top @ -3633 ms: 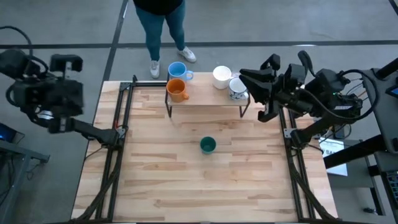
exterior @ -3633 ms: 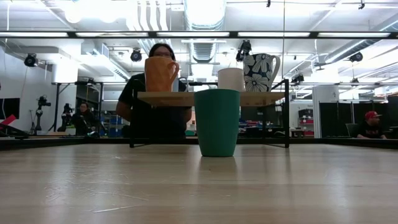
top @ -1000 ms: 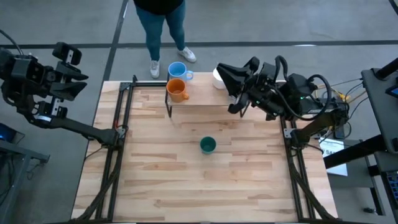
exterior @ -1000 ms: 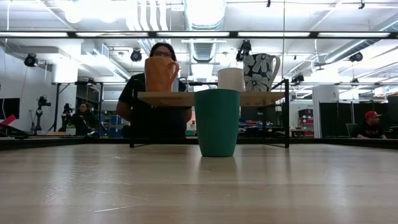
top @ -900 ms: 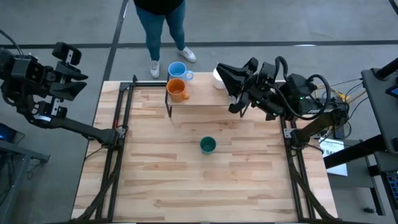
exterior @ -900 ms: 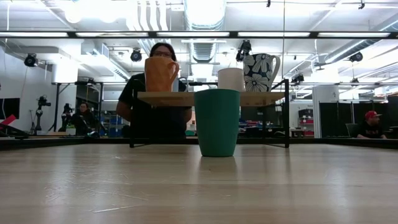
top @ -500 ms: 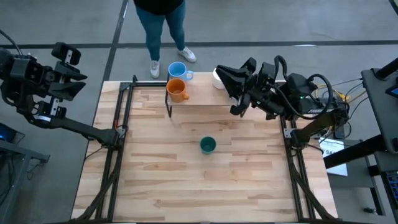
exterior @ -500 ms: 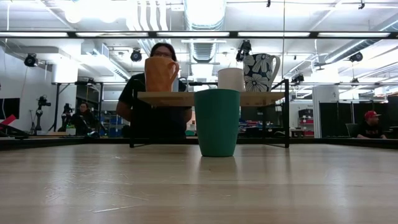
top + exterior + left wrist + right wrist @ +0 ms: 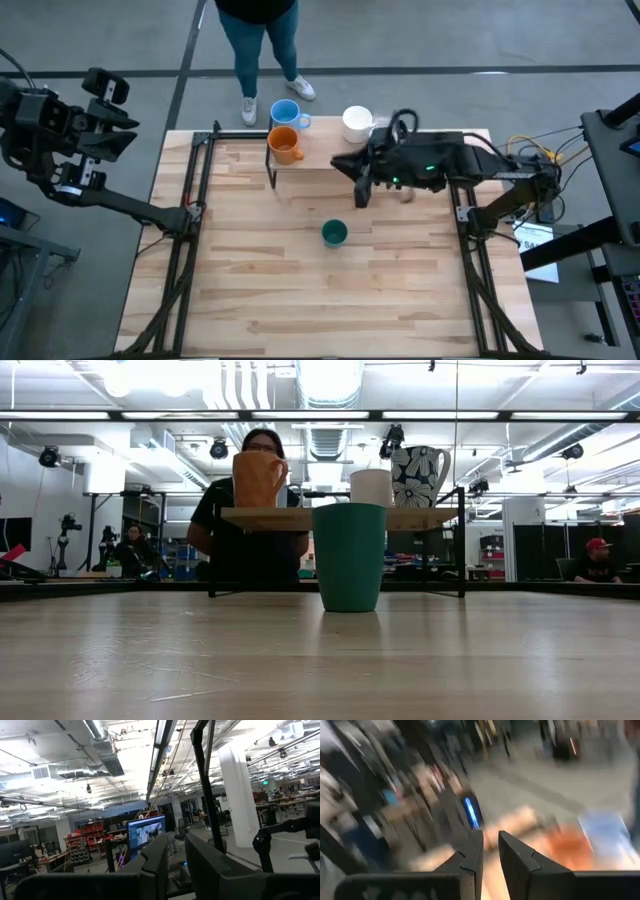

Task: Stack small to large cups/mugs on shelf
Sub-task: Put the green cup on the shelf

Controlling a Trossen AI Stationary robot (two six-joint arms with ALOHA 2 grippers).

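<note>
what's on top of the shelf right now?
On the shelf, low view shows the orange mug, a white mug and a flower-patterned mug. From above, the right arm covers the shelf's right end, hiding the patterned mug.

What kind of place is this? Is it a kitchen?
Probably not a kitchen: it looks like a big robot lab or workshop. Exposed ducts run under the ceiling, a computer screen glows farther back, and dark robot arms stand at a wooden table holding a dark green cup.
</note>
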